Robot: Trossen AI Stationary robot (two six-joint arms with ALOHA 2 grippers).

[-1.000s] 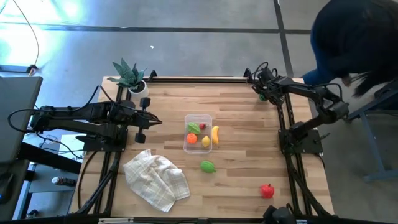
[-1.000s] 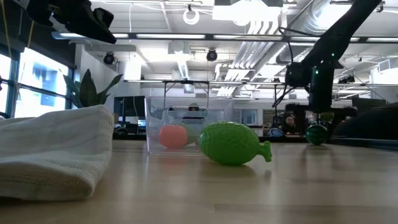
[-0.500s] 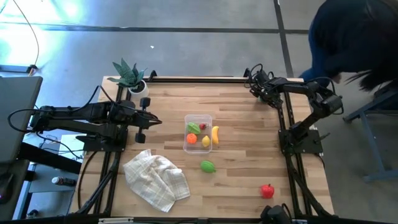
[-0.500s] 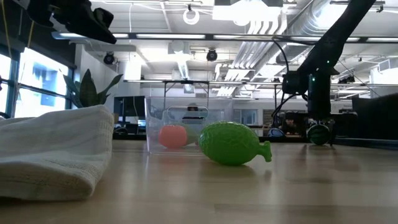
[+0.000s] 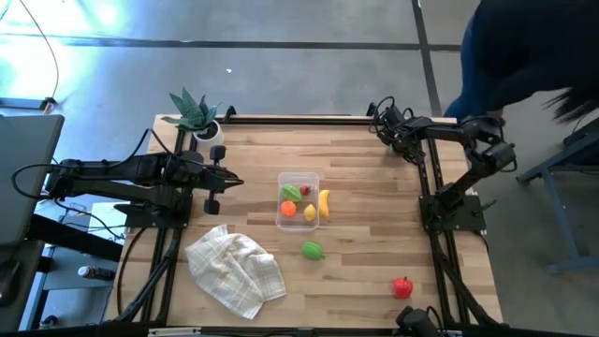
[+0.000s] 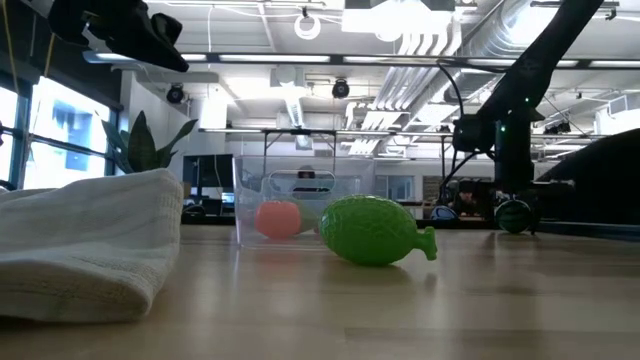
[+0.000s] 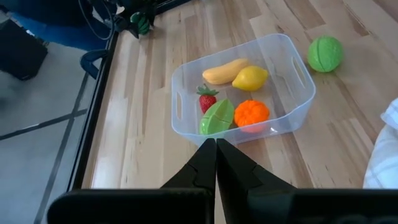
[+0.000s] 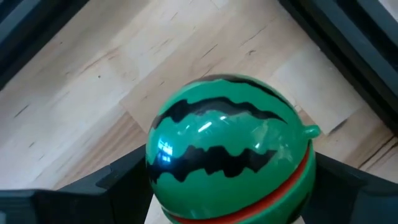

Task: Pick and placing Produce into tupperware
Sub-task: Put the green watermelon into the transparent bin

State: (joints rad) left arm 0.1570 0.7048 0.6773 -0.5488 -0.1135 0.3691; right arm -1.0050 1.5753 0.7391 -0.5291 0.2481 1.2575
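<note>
The clear tupperware [image 5: 298,199] [image 7: 242,87] stands mid-table and holds a lemon, an orange, a strawberry and a green piece; a banana lies outside it, against its right side. A green lime [image 5: 313,250] [image 6: 375,230] lies on the table near the tub. A red fruit [image 5: 402,287] lies toward the near right corner. A small striped watermelon [image 8: 230,143] [image 6: 513,216] sits at the table's far right corner, between the fingers of my right gripper [image 5: 393,133]. My left gripper [image 5: 213,183] [image 7: 216,149] is shut and hovers left of the tub. My right gripper comes down from above onto the watermelon. One finger [image 8: 118,180] stands at one side of the watermelon [image 8: 155,162] and the other finger [image 8: 339,174] at the opposite side. The watermelon's underside rests on the table.
A crumpled checked towel [image 5: 234,267] [image 6: 90,240] lies near the left front of the table. A potted spiky plant [image 5: 194,112] stands at the far left corner. A person in dark clothes [image 5: 533,47] stands beyond the far right corner. Bare wood lies between the banana and my right arm.
My right gripper has moved down and slightly toward the near edge, and its fingers now stand around the watermelon, which has stayed on the table. The person beyond the far right corner has shifted.
</note>
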